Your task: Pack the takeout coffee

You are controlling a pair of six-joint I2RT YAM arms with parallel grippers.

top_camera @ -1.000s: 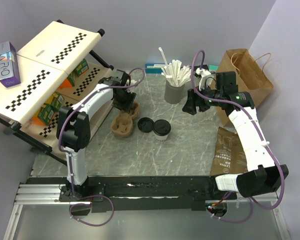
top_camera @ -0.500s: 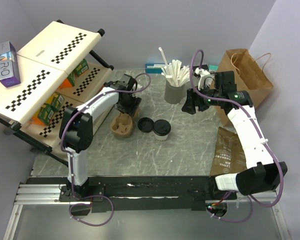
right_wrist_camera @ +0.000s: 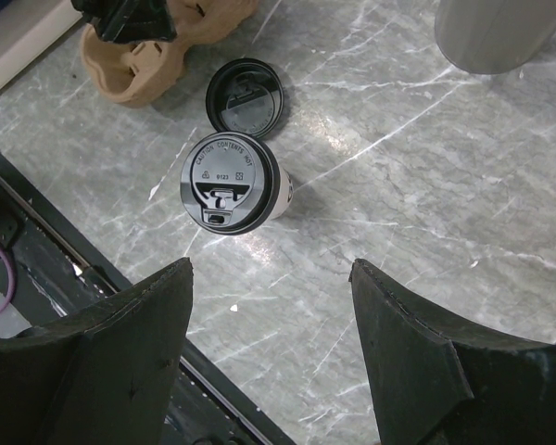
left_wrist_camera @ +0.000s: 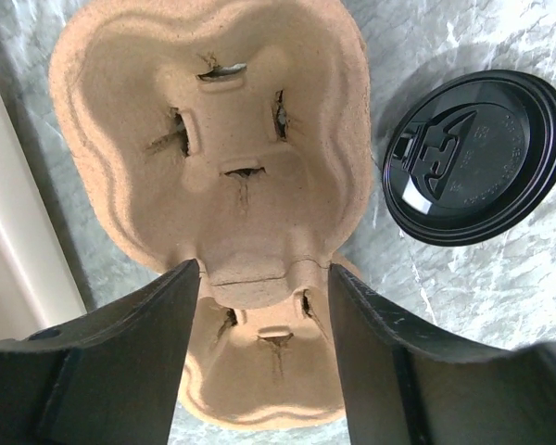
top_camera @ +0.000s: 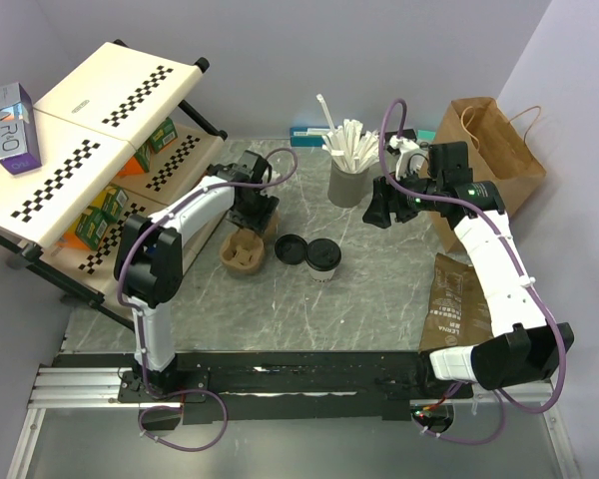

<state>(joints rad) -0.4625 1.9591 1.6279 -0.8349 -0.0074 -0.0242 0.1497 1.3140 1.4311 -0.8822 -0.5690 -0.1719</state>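
The takeout coffee (top_camera: 322, 256), a small white paper cup with its black lid pressed on, is standing upright on the grey marbled tabletop (top_camera: 379, 299) just to the right of the brown pulp cup carrier (top_camera: 245, 249). It is not sitting in either of the carrier's wells. A second black lid (top_camera: 290, 248) is lying loose and flat between the carrier and the cup, near the carrier's right flank but clear of it in the left wrist view.

The left gripper (top_camera: 252, 213) is reaching down over the carrier's far end. Its jaws are standing apart on either side of the carrier's narrow waist and close against it, though whether the pads are pressing the pulp cannot be told. The carrier itself is resting on the tabletop with both wells empty.

The right gripper (top_camera: 384, 212) is hanging in the air well to the right of the carrier. It is past the cup and above the bare stone, with its jaws spread wide around nothing.

A dark grey cup of white sticks (top_camera: 347, 183) is standing behind and to the right of the carrier. A brown paper bag (top_camera: 489, 150) is sitting farther right again, and a checker-marked shelf rack (top_camera: 90, 130) is standing to the carrier's left.
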